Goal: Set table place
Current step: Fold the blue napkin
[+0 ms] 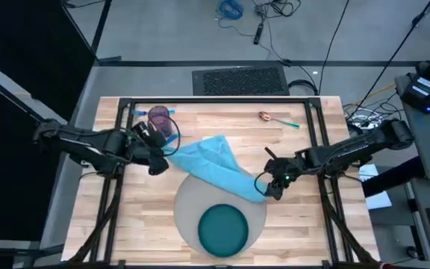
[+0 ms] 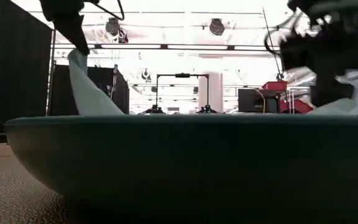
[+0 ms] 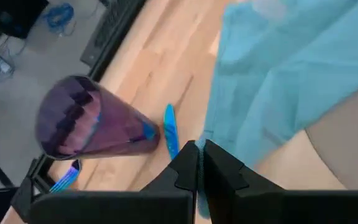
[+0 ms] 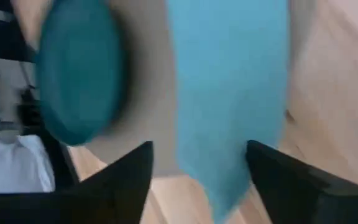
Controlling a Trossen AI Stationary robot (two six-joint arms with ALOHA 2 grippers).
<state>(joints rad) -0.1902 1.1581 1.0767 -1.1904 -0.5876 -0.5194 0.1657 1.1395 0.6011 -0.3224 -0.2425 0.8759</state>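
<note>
A light blue napkin (image 1: 215, 161) lies slanted across the table (image 1: 290, 239); its right end rests on the far part of the round grey placemat (image 1: 189, 198). A dark teal plate (image 1: 224, 228) sits on the placemat's near half. My left gripper (image 1: 157, 164) is shut on the napkin's left end, which rises off the table. My right gripper (image 1: 269, 185) is open at the napkin's right end. In the right wrist view the cloth (image 4: 229, 81) runs between its fingers (image 4: 129, 174). My left gripper pinches the napkin's left end (image 2: 74, 57) between its two shut fingers (image 3: 185, 168). That end is lifted, and the cloth slopes down from it to the table. My right gripper stands open around the napkin's right end; whether it touches the cloth, I cannot tell.
A purple cup (image 1: 160, 118) stands at the far left with blue cutlery (image 1: 172, 112) beside it, close to my left gripper. A spoon with a teal handle (image 1: 269, 116) lies at the far right. The black frame bars (image 1: 122, 142) run along the table's sides.
</note>
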